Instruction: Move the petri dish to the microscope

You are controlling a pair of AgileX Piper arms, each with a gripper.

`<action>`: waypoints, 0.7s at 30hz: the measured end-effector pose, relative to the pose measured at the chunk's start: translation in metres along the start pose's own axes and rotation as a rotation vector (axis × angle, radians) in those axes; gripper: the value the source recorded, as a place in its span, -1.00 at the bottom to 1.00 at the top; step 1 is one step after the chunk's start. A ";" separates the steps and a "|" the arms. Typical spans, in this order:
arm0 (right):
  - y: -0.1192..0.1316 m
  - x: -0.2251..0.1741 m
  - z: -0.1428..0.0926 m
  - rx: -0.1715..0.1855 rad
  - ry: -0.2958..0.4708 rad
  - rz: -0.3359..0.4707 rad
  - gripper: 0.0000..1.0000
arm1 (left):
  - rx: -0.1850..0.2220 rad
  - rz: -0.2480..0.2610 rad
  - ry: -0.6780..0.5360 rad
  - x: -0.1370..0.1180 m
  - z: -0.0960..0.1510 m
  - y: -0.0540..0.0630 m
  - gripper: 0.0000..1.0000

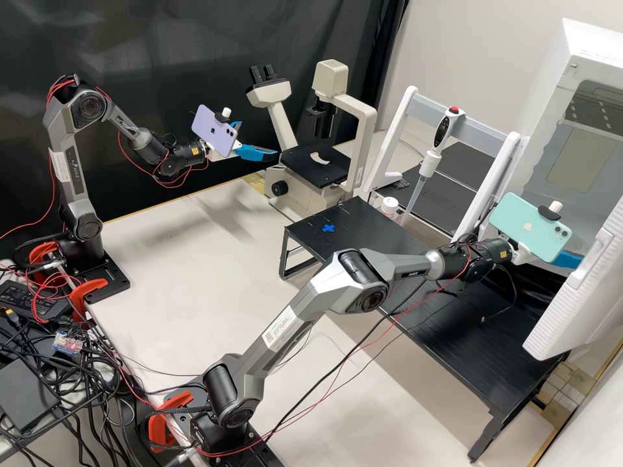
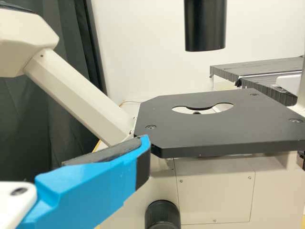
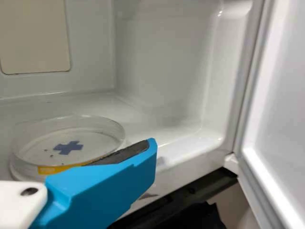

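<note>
L gripper (image 1: 261, 138) is hanging just beside the microscope (image 1: 293, 189), at the near edge of its stage (image 1: 305, 170). Its fingers are standing wide apart, and the pad in L wrist view is showing bare. L arm (image 1: 73, 155) is rising steeply from its base, bending at a high elbow, then sloping down twd the scope w/ its wrist roughly level.

R gripper (image 1: 567, 260) is sitting well apart from the scope, R of it in high view, at the open mouth of a white cabinet (image 1: 548, 97). Its fingers are standing wide too; the pad in R wrist view is showing bare, close by the petri dish (image 3: 95, 143), contact unclear. R arm (image 1: 292, 324) is leaning up from its base, its forearm running nearly level over the black stand (image 1: 363, 227).

Dish is lying flat on the cabinet floor, well apart from the scope, w/ a blue cross showing in it.
</note>
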 end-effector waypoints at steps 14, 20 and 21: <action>-0.010 0.006 0.010 0.006 0.014 -0.070 1.00 | 0.000 0.000 0.000 0.000 0.000 0.000 1.00; -0.007 0.005 0.015 0.012 0.014 -0.067 1.00 | 0.000 0.000 0.000 0.000 0.000 0.000 1.00; -0.008 0.005 0.015 0.009 0.015 -0.069 1.00 | 0.000 0.000 0.000 0.000 0.000 0.000 1.00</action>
